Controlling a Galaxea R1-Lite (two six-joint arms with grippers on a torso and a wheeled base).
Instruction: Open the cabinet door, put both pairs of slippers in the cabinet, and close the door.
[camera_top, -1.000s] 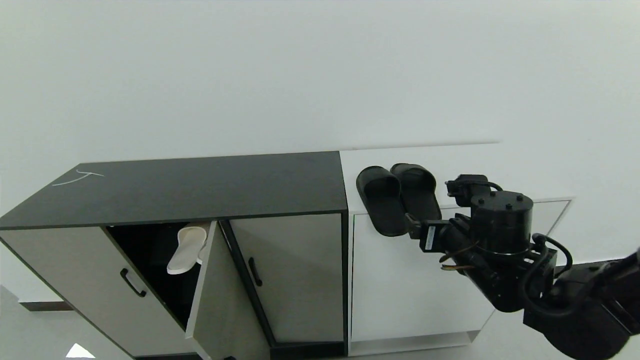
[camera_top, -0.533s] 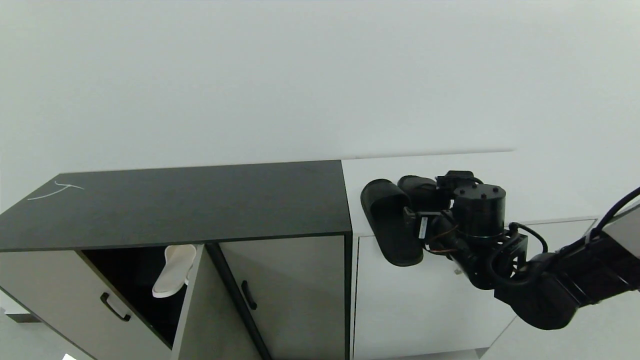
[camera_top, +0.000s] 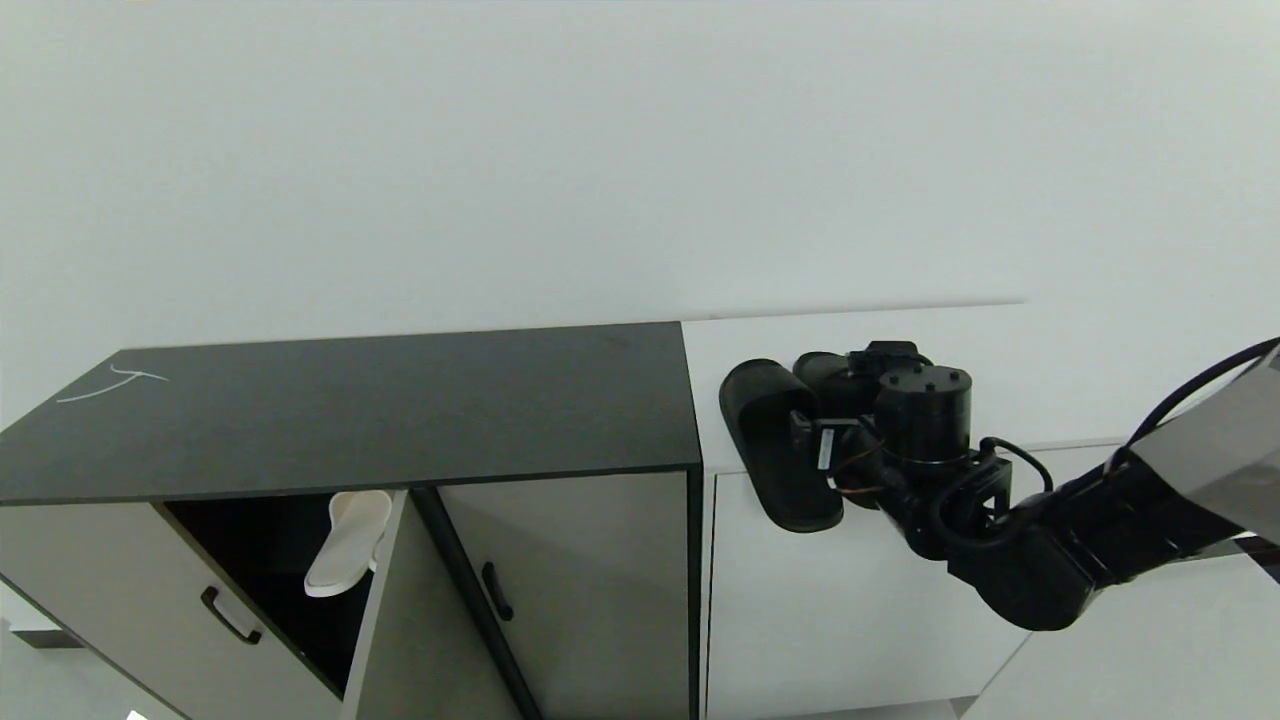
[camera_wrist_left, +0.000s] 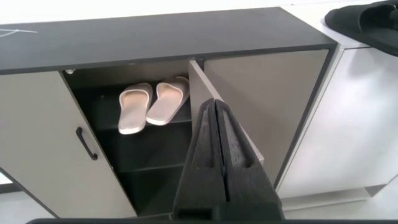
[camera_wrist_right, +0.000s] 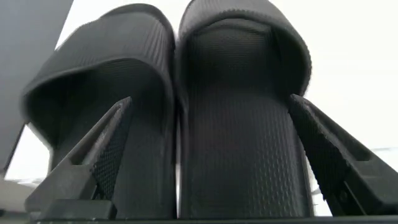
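The right wrist view is showing something the head view is hiding. The right gripper (camera_wrist_right: 209, 102) is being held wide open, with one finger over the left black slipper and the other at the outer side of the right one. No touch between fingers and slippers is being shown.

In the head view, the black slippers (camera_top: 775, 445) are being seen side by side on top of the white cabinet (camera_top: 830, 600). They are lying just beside the dark cabinet (camera_top: 400, 400). Their heels are hanging over the front edge, and the wall (camera_top: 640, 180) is being seen behind them.

The left wrist view is looking into the dark cabinet. The left gripper (camera_wrist_left: 214, 106) is being held shut with nothing in it, in front of the open door (camera_wrist_left: 198, 74). The white slippers (camera_wrist_left: 152, 106) are being seen side by side inside, near the top. A lower shelf (camera_wrist_left: 152, 167) is being seen under them. In the head view just one white slipper is peeking out past the door edge.

The door is being left swung out toward the robot, so the gap into the dark cabinet is staying open on the left side.
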